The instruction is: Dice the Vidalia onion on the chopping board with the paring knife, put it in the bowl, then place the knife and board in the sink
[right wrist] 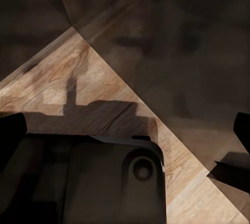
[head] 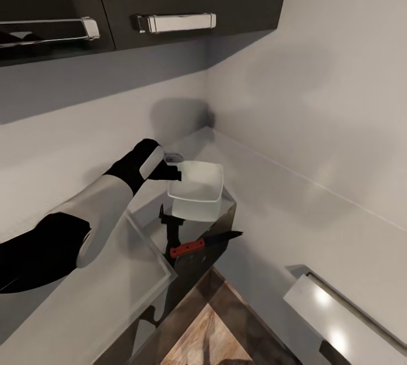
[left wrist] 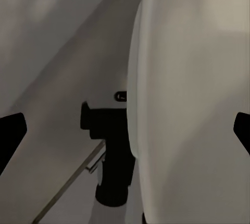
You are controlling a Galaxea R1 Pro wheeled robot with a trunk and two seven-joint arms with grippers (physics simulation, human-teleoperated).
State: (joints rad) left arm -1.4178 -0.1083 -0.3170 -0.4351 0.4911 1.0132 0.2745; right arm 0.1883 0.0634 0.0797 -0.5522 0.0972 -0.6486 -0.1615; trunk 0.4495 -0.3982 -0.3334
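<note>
From where I stand, the head view has the left arm stretched out over the glossy grey tabletop (head: 102,291), its left gripper (head: 171,170) right against the near rim of the shallow white squarish bowl with rounded corners (head: 196,190). The bowl is at the far end of the tabletop by the wall corner, and I cannot tell whether it rests fully on the surface. Just below it, against the dark cabinet fronts, lies the small paring knife with a red handle and short dark pointed blade (head: 202,243); what carries it is unclear. In the left wrist view the bowl's pale wall (left wrist: 192,104) looms close and the left gripper (left wrist: 125,130) is spread wide, both tips far apart and clamping nothing. In the right wrist view the right gripper (right wrist: 125,130) is likewise spread, hanging over the light wood floor (right wrist: 78,78). I would judge the bowl light, rigid and smooth, so apt to slip or skid if nudged. The flared rim, one finger inside and one outside, looks the surest hold. The knife is best taken by its handle.
</note>
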